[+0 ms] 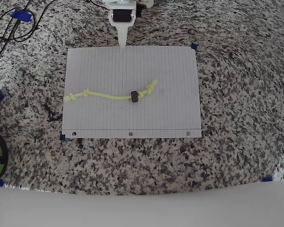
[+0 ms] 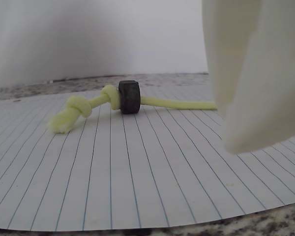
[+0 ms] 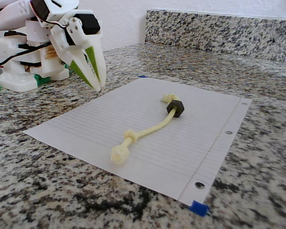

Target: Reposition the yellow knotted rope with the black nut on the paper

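Overhead view: white two-finger gripper [image 1: 121,45] clenched, empty, at white lined paper [image 1: 104,66] edge; thin yellow knotted rope [image 1: 109,96] with black nut [image 1: 134,96] lies mid-sheet.

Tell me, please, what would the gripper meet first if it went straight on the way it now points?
Probably the paper near its edge: the gripper points down there, well short of the yellow knotted rope.

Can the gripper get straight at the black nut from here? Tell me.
Probably yes: the gripper hovers at the paper's edge, and only bare paper lies between it and the black nut on the yellow knotted rope.
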